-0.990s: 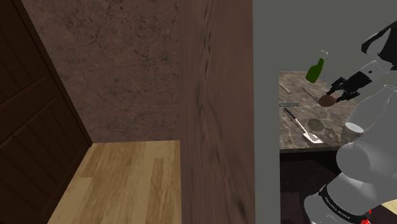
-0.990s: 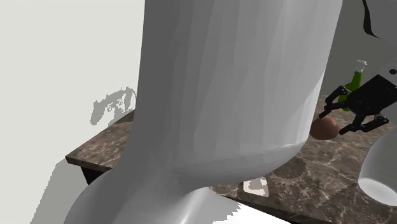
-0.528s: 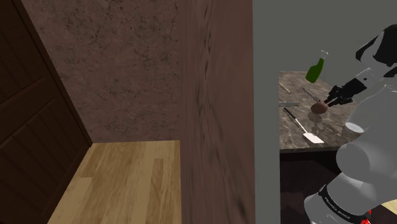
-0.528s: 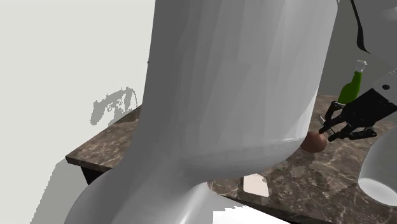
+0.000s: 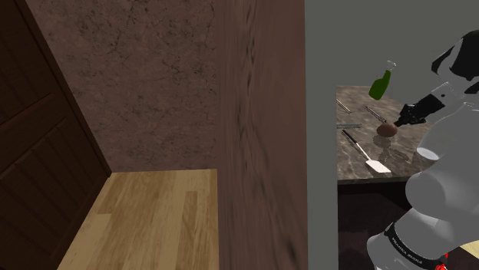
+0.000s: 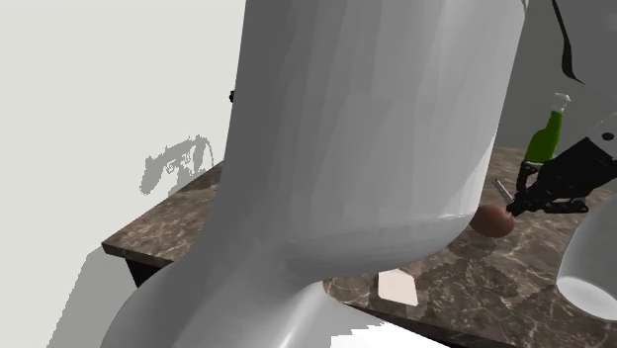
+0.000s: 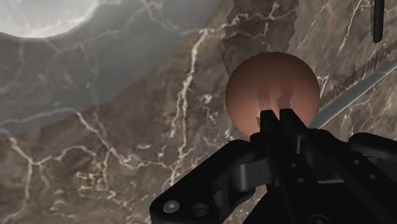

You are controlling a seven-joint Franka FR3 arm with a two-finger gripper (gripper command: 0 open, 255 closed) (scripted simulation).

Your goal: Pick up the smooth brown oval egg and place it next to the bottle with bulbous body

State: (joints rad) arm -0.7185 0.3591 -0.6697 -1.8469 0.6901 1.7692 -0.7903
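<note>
Brown egg [image 7: 272, 89] lies on the desk [image 7: 127, 159] near the green bottle [image 5: 380, 84]; the fingers [image 7: 268, 124] are pressed together just above the egg, holding nothing.

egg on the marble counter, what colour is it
The egg is plain reddish brown with no pattern, seen best in the wrist view.

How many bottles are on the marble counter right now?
1: the green bottle stands at the counter's far edge, beyond the brown egg; the arm may hide others.
</note>
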